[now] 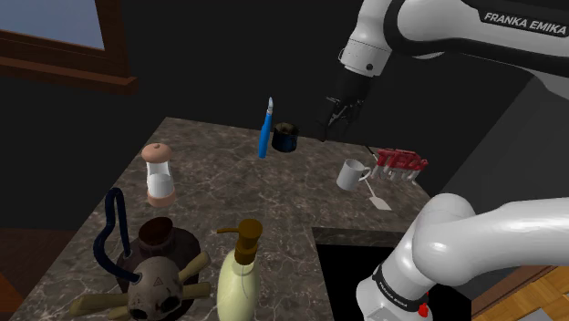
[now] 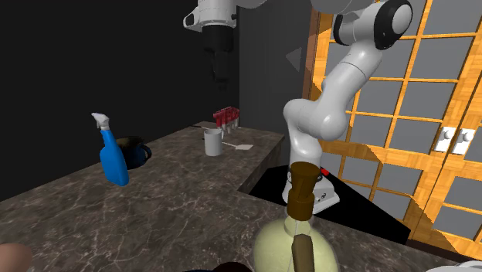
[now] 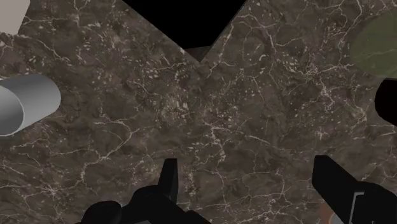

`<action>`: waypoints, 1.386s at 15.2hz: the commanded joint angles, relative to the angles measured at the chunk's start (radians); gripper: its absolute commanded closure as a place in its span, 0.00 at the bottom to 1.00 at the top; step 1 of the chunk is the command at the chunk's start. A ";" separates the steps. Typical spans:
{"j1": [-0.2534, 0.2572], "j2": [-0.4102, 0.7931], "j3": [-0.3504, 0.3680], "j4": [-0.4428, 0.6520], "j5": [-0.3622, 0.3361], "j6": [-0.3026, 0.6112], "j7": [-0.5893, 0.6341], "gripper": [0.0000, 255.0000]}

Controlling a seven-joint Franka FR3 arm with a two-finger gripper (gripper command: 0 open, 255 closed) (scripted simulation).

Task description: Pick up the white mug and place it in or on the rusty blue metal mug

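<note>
Evidently poised for a descent, the tool [image 1: 336,120] hung open and empty above the counter [image 1: 228,187]. The white mug [image 1: 352,173] stood upright nearby, apart from the dark mug [image 1: 285,137].

The wrist view's edge cuts off the white mug [image 3: 24,105]. In the second exterior view, the blue bottle [image 2: 113,161] covers part of the dark mug [image 2: 140,151] at its nine o'clock.

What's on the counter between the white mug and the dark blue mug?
Nothing: the shoulder view shows bare counter between the white mug and the blue mug.
</note>
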 commanded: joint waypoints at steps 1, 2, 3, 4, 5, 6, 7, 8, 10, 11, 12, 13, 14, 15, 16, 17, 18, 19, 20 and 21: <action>0.000 0.000 0.000 0.000 0.000 0.000 0.000 0.00; -0.005 -0.013 -0.018 -0.027 -0.014 0.014 -0.026 0.00; -0.011 -0.025 -0.036 -0.053 -0.029 0.028 -0.051 0.00; -0.018 -0.036 -0.054 -0.077 -0.044 0.042 -0.077 0.00; -0.024 -0.045 -0.073 -0.101 -0.060 0.057 -0.103 0.00; -0.032 -0.053 -0.093 -0.123 -0.076 0.073 -0.129 0.00; -0.040 -0.059 -0.112 -0.144 -0.092 0.089 -0.155 0.00; -0.048 -0.064 -0.133 -0.164 -0.109 0.105 -0.181 0.00; -0.065 -0.069 -0.175 -0.200 -0.144 0.140 -0.234 0.00; -0.074 -0.069 -0.196 -0.216 -0.162 0.158 -0.260 0.00; -0.084 -0.067 -0.218 -0.231 -0.181 0.178 -0.287 0.00; -0.093 -0.063 -0.241 -0.245 -0.199 0.197 -0.313 0.00; -0.103 -0.058 -0.264 -0.257 -0.217 0.218 -0.340 0.00; -0.113 -0.050 -0.287 -0.267 -0.235 0.240 -0.367 0.00; -0.122 -0.040 -0.311 -0.276 -0.253 0.262 -0.393 0.00; -0.131 -0.028 -0.335 -0.284 -0.270 0.285 -0.420 0.00; -0.139 -0.014 -0.360 -0.290 -0.288 0.309 -0.447 0.00; -0.147 0.002 -0.384 -0.295 -0.304 0.333 -0.474 0.00; -0.155 0.020 -0.409 -0.297 -0.320 0.358 -0.501 0.00; -0.161 0.040 -0.435 -0.299 -0.335 0.384 -0.528 0.00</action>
